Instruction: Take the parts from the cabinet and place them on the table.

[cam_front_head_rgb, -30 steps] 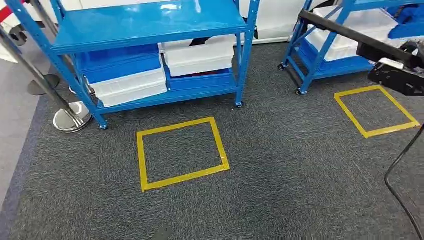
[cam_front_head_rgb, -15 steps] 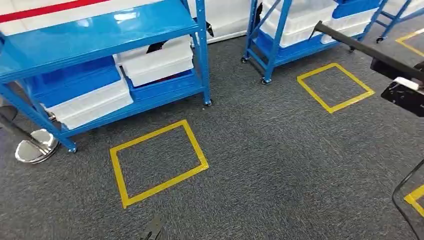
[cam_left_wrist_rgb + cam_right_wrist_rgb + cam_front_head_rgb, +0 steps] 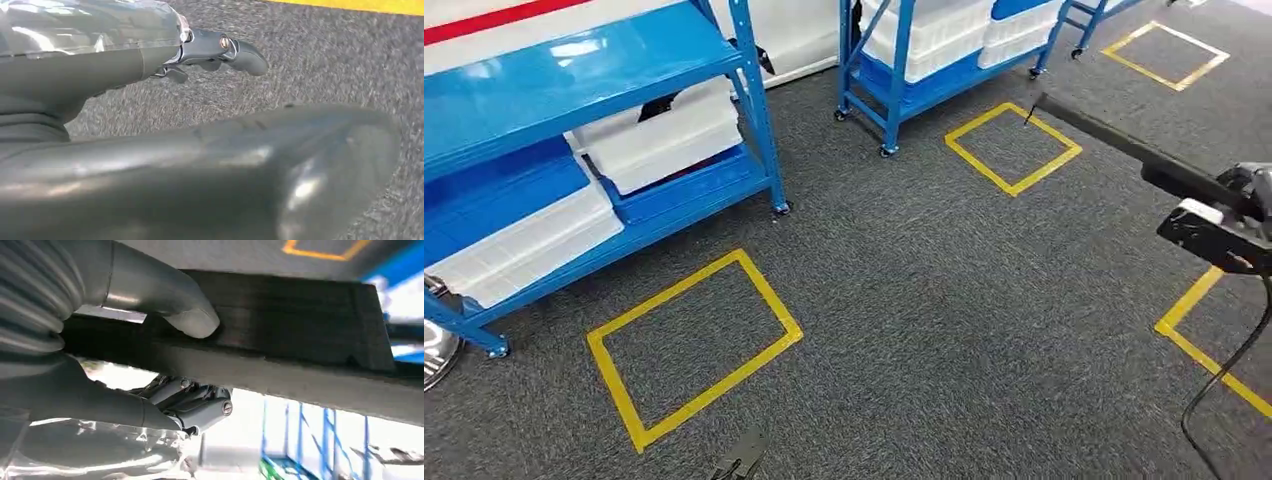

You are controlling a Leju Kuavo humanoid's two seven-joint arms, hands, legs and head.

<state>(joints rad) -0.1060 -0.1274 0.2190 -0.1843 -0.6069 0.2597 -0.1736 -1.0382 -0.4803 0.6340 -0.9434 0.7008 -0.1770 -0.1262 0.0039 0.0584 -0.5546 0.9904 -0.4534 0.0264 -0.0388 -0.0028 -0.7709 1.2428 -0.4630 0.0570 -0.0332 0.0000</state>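
Observation:
A long black bar-shaped part (image 3: pixel 1114 140) juts in from the right of the head view, over the grey carpet. My right hand (image 3: pixel 1219 225) grips its near end. In the right wrist view the thumb (image 3: pixel 192 320) presses on the black part (image 3: pixel 280 325), and the darker fingers (image 3: pixel 200 407) curl under it. My left hand (image 3: pixel 100 65) hangs above the carpet with its fingers apart and nothing in it.
A blue rack (image 3: pixel 574 70) with white and blue bins (image 3: pixel 659 135) stands at the left, and a second blue rack (image 3: pixel 894 70) behind. Yellow tape squares (image 3: pixel 694 345) (image 3: pixel 1014 145) mark the carpet. A black cable (image 3: pixel 1224 385) hangs at the right. A chrome post base (image 3: pixel 432 350) shows at the left edge.
The camera has turned, so the racks and tape squares have slid to the left of the picture. My right hand still holds the black part at the right.

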